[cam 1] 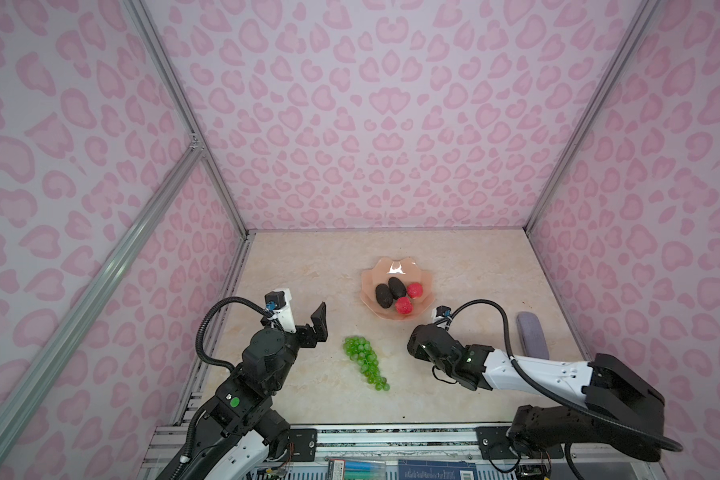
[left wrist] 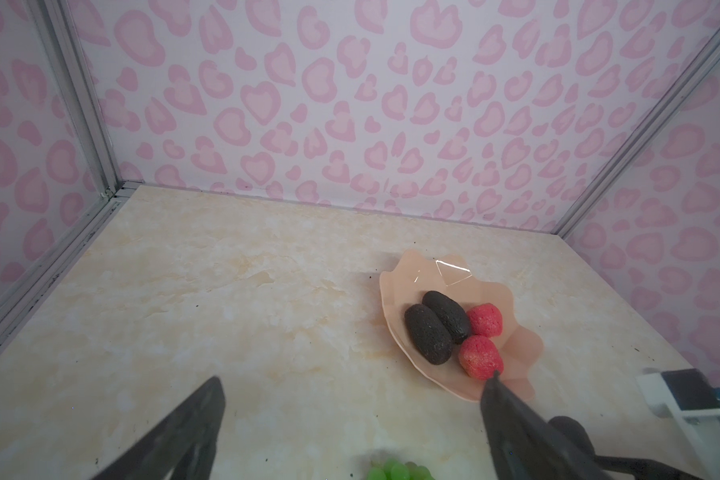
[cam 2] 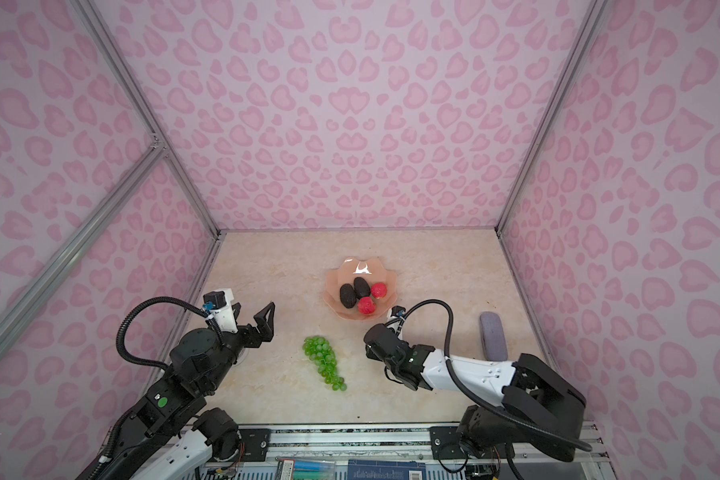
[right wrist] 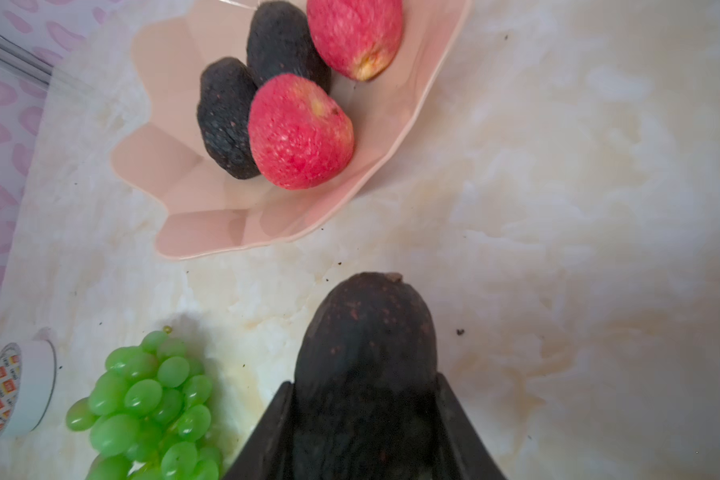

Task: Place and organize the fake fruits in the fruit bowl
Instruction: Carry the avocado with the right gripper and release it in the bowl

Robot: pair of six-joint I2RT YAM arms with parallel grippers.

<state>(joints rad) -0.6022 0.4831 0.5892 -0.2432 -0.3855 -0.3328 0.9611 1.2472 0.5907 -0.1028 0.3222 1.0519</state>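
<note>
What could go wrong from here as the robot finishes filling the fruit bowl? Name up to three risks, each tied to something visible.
1. The right gripper clamps only the back end of the black avocado; it could slip out in transit.
2. Four fruits crowd the fruit bowl; dropping another could knock the front apple over the shallow rim.
3. The long grape bunch may dangle and snag that rim when lifted.
</note>
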